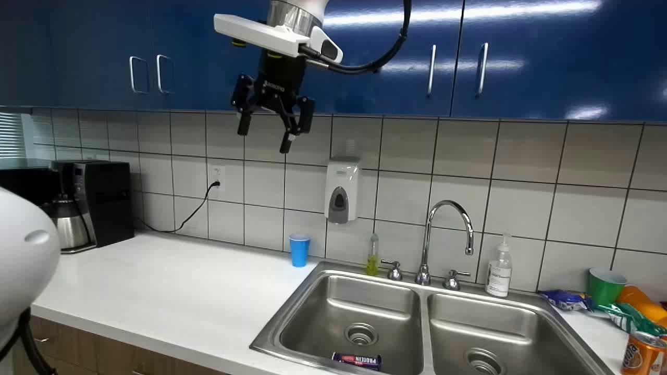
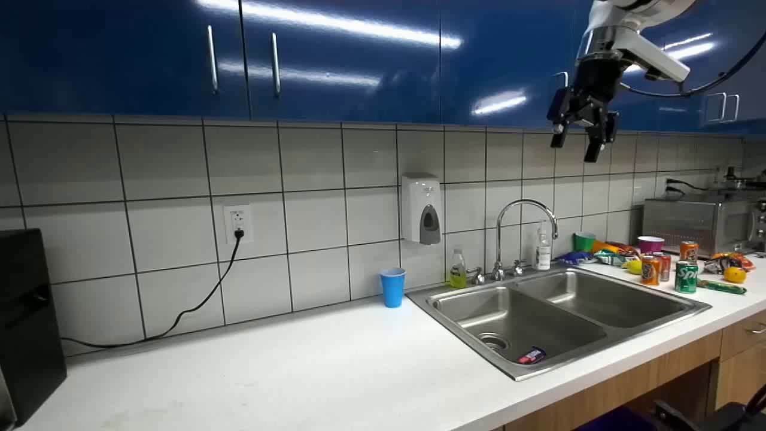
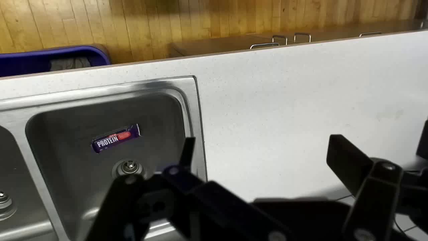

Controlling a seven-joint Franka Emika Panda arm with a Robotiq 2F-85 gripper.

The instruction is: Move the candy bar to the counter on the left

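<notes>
One candy bar (image 3: 115,139) lies in the sink (image 1: 424,325); the hand (image 1: 264,137) hangs spread, well above the counter (image 1: 172,291).

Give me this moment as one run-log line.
gripper: open, empty, hanging in air | candy bar: in sink basin, beside drain | counter: awaiting delivery | task: pickup not yet made
</notes>
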